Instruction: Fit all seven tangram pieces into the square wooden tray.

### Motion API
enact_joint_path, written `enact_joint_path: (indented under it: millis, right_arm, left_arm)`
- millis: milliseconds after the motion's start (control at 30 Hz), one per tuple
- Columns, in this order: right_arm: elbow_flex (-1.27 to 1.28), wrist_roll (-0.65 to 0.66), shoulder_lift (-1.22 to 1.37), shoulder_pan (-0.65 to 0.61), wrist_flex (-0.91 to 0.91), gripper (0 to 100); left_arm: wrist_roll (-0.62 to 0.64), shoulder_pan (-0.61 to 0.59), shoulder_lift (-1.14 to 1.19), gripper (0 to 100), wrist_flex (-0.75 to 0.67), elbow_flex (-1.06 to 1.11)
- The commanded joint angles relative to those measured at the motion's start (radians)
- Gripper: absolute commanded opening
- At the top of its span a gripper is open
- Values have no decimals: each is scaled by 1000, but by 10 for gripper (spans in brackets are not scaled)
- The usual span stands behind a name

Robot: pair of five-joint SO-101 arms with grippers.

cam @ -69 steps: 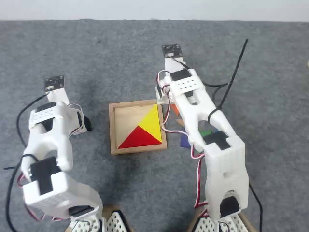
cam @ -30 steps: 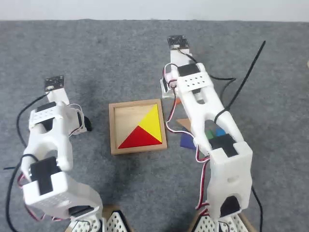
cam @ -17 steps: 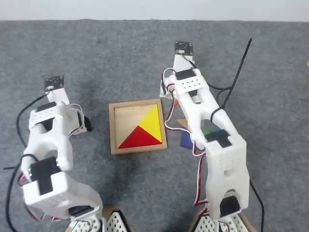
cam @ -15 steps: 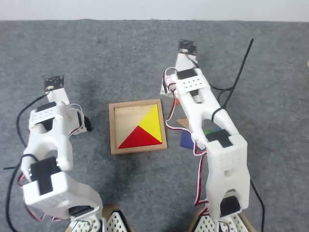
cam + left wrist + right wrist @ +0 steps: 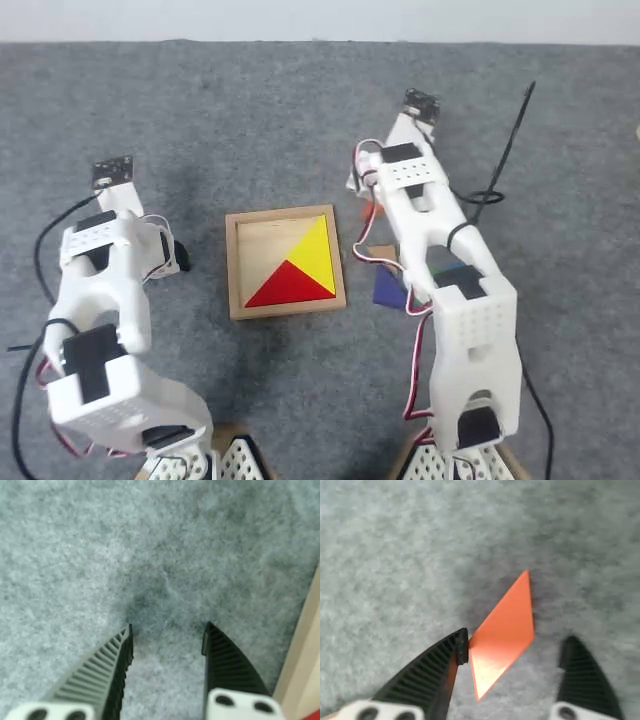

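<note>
- Left tool (image 5: 168, 627): spread, empty, over bare tabletop near the tray's left wall.
- Square wooden tray (image 5: 232, 266): mid-tabletop, holding red triangle (image 5: 290, 287) and yellow triangle (image 5: 315, 250).
- Right tool (image 5: 516, 645): spread, straddling the orange parallelogram (image 5: 504, 625) right of the tray; the piece's long axis lies diagonal to the fingers.

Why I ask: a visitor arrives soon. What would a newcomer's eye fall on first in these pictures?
First, the square wooden tray at the middle of the grey mat. Its bare wood is set off by a yellow triangle and a red triangle, which fill its lower-right half in the high view. Then the bright orange parallelogram, lying on the mat between the fingers of the open right tool.
</note>
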Motion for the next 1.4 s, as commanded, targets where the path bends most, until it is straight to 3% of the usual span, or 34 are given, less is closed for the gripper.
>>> enact_joint_path:
  millis: [0, 67, 233, 400, 600, 833, 1100, 1367]
  right_arm:
    - [-25, 2, 4, 10, 24, 60]
    - [-25, 2, -15, 25, 58, 1]
    - [-23, 15, -84, 58, 159, 8]
    - [-18, 135, -248, 51, 229, 8]
    - [-17, 520, -424, 33, 325, 8]
    - [-5, 746, -404, -2, 420, 8]
    - [46, 755, -179, -193, 295, 6]
    - [2, 726, -191, -180, 326, 6]
  left_arm:
    - [-12, 5, -11, 221, -11, -1]
    - [-12, 5, -11, 221, -11, -1]
    - [-12, 5, -11, 221, -11, -1]
    - [-12, 5, -11, 221, -11, -1]
    - [-12, 5, -11, 221, -12, -1]
    - [-12, 5, -11, 221, -11, -1]
    - [-12, 5, -11, 221, -11, -1]
    - [-12, 5, -11, 221, -12, -1]
